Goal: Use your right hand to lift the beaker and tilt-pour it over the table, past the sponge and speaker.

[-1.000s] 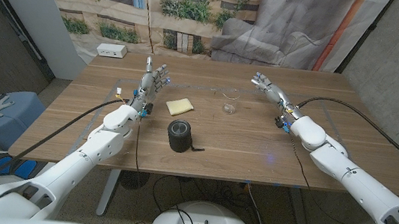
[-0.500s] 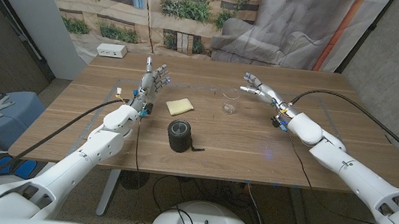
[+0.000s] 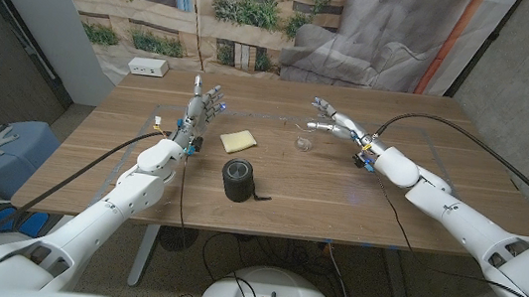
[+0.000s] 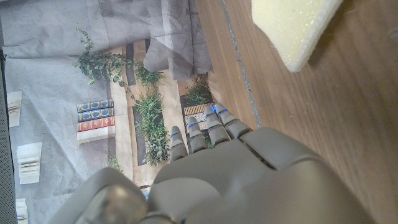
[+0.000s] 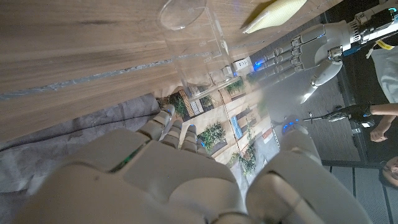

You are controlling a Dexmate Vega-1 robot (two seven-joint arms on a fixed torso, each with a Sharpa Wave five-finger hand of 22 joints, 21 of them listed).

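the clear beaker (image 3: pixel 304 137) is hard to make out, standing just beside the right hand (image 3: pixel 335 122), fingers spread, holding nothing. left hand (image 3: pixel 205 105) open near sponge (image 3: pixel 237 141); speaker (image 3: pixel 238 180) nearer.

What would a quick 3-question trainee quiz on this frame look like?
1. True or false: the right hand already holds the beaker.
2. What lies nearest the left hand? A) speaker B) sponge C) beaker
3. Fill in: the speaker stands on the table, closer to the robot than the ____.

Key: 1 false, the hand is open beside it; 2 B; 3 sponge.
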